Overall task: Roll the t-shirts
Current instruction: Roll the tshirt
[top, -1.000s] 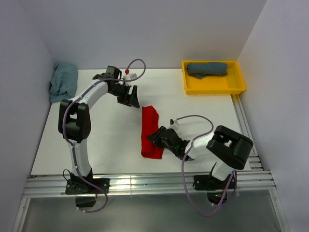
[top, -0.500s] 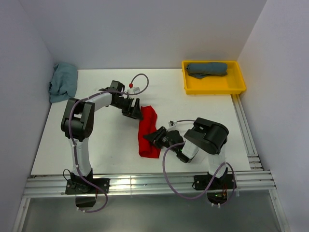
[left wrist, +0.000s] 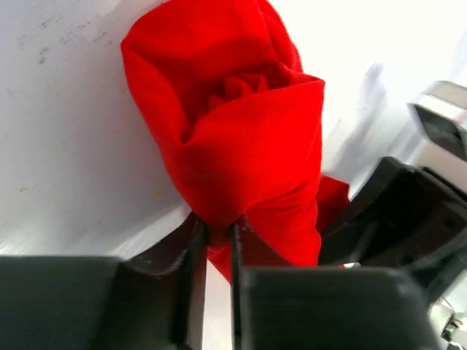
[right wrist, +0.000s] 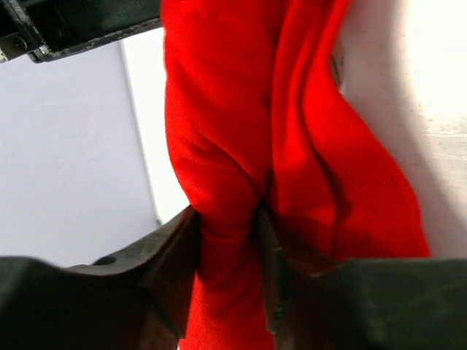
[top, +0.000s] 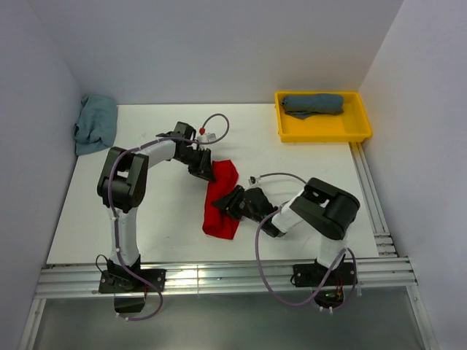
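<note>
The red t-shirt (top: pixel 217 215) lies near the middle of the white worktop (top: pixel 146 197), between the two arms. It is soft, matte cotton, gathered into a long loose bundle that runs from far to near, a little slanted. Deep folds go along its length.

The left pincer (top: pixel 207 172) is at the far end of the bundle. In the left wrist view its thin black fingers (left wrist: pixel 195 255) are pressed together on a small pinch of the red cloth. Above this pinch the fabric swells into a rounded, rose-like roll with creases in the centre.

The right pincer (top: pixel 232 203) is at the right side of the bundle, about the middle. In the right wrist view its dark fingers (right wrist: pixel 171 251) are clamped on one thick fold, and a second fold hangs just beside it.

A blue-grey t-shirt (top: pixel 314 103), rolled into a short log, lies in the glossy yellow tray (top: pixel 325 131) at the far right corner. A teal t-shirt (top: pixel 95 122) lies crumpled at the far left, against the wall.
</note>
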You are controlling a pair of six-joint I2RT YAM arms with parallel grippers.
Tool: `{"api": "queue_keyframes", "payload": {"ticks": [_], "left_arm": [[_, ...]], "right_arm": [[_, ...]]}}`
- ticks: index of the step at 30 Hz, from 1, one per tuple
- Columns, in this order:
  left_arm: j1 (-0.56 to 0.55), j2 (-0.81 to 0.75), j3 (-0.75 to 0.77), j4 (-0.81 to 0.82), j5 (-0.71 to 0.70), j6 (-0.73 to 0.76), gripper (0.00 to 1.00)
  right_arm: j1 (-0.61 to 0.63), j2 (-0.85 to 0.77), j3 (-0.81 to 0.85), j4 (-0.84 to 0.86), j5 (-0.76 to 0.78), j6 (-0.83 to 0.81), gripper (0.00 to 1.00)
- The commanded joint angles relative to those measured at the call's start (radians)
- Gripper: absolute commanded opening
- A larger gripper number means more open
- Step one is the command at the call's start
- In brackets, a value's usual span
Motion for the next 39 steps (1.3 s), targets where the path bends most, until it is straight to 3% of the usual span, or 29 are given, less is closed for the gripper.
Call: {"api": "queue_keyframes", "payload": {"ticks": [1,2,3,8,16,28,39], "left_arm": [[-0.023,-0.009,0.051,-0.019,-0.147,-0.002,0.13],[-0.029,-0.009,0.060,-0.053,-0.199,-0.002,0.04],[-0.036,-0.008,0.080,-0.070,-0.217,0.000,0.00],[-0.061,0.001,0.133,-0.186,-0.371,0.003,0.00],[-0.110,0.004,0.172,-0.271,-0.566,-0.016,0.00],[-0.142,0.030,0.248,-0.363,-0.554,-0.048,0.00],[-0.145,0.055,0.290,-0.403,-0.534,-0.037,0.00]], "right_arm": [[0.010,-0.088,0.054,-0.398,0.086,-0.106,0.45],[0.017,-0.109,0.093,-0.534,0.138,-0.140,0.50],[0.025,-0.150,0.115,-0.601,0.173,-0.157,0.52],[0.086,-0.218,0.288,-0.985,0.366,-0.232,0.61],[0.178,-0.232,0.540,-1.412,0.581,-0.255,0.64],[0.272,0.038,0.985,-1.661,0.715,-0.338,0.62],[0.295,0.199,1.099,-1.700,0.703,-0.355,0.59]]}}
